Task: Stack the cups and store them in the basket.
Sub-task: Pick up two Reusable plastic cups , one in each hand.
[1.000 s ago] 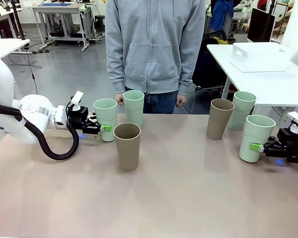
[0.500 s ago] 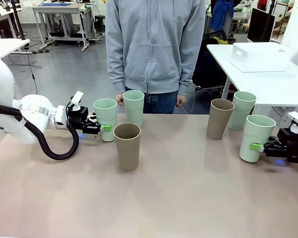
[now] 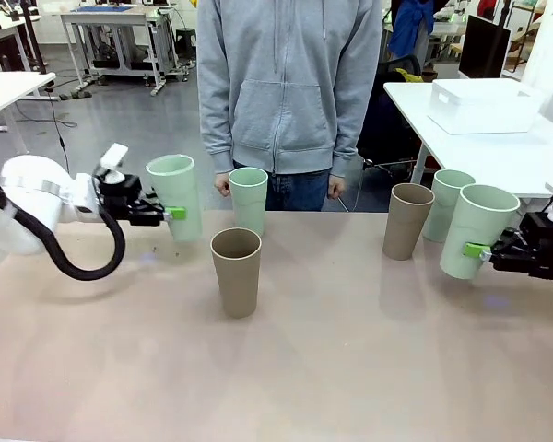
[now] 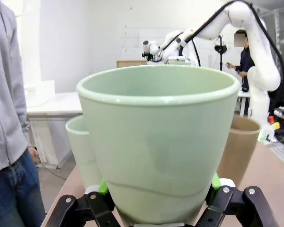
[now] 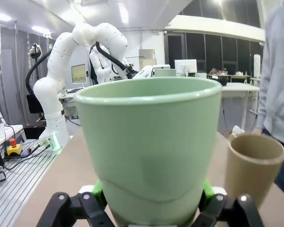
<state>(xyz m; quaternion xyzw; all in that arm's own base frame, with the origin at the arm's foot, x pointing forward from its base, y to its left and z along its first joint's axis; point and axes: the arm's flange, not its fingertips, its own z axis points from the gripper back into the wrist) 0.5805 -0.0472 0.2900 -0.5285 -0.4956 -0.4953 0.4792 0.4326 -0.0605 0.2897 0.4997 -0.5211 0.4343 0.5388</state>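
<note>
The brown table (image 3: pixel 350 368) takes most of the front view. A person in a grey hoodie (image 3: pixel 290 92) stands at its far side, with both hands down by the edge. The basket (image 3: pixel 484 104) is white and sits on a separate white table (image 3: pixel 535 157) at the far right, well apart from all the cups. The left gripper (image 3: pixel 175 214) is closed on the first mint cup (image 3: pixel 171 189) at the far left. Its green pads (image 4: pixel 103 187) press the lower wall from both sides (the left wrist view shows this clearly). This cup leans a little and its base appears clear of the table. The right gripper (image 3: pixel 476 250) grips the second mint cup (image 3: pixel 479 226) at the right edge in the same way, and this cup is also slightly tilted. Four cups stand free and upright. The middle tan cup (image 3: pixel 235 272) is nearest, and the far mint cup (image 3: pixel 249 198) stands behind it, just before the person. At the right stands the right tan cup (image 3: pixel 409 219), with the right mint cup (image 3: pixel 447 198) just beside it, partly hidden.
</note>
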